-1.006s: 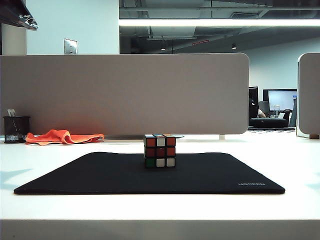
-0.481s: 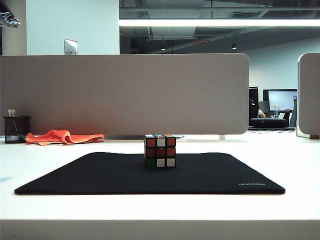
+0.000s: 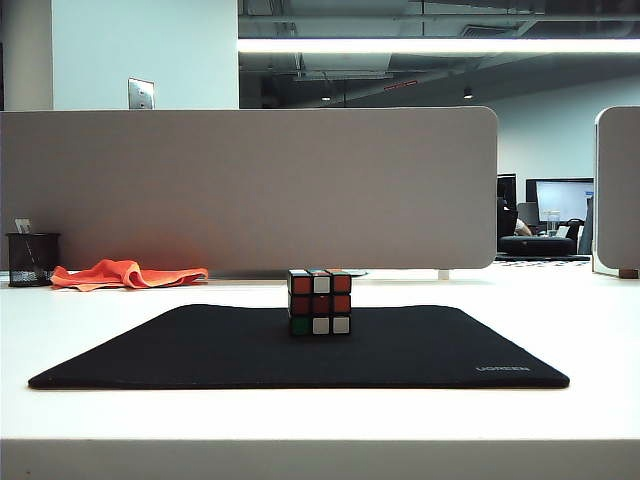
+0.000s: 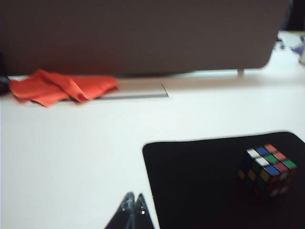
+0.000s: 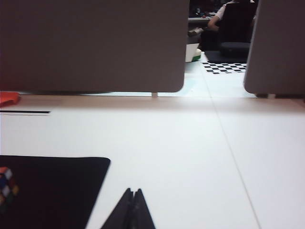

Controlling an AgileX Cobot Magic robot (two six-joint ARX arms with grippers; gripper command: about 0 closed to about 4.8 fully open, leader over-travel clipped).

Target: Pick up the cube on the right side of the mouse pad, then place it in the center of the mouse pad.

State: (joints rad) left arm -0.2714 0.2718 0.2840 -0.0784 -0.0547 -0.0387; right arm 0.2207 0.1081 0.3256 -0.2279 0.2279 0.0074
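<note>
The cube [image 3: 320, 301] stands near the middle of the black mouse pad [image 3: 200, 350], toward its far edge, showing red, white and green stickers. Neither arm appears in the exterior view. In the left wrist view the left gripper [image 4: 134, 196] is shut and empty, over the white table just off the mouse pad [image 4: 200, 176], with the cube [image 4: 267, 170] well away from it. In the right wrist view the right gripper [image 5: 133, 191] is shut and empty above the table beside the mouse pad [image 5: 47, 191]; a sliver of the cube [image 5: 6, 185] shows at the frame's edge.
An orange cloth [image 3: 125, 273] lies at the back left beside a black mesh pen holder [image 3: 32, 258]. A grey divider panel [image 3: 250, 185] runs behind the table, with a second panel [image 3: 618, 190] at the far right. The table's front edge [image 3: 320, 440] is close below the pad.
The arm part visible at the top left corner of the exterior view has withdrawn out of the frame. The cube and the mouse pad have not moved.
</note>
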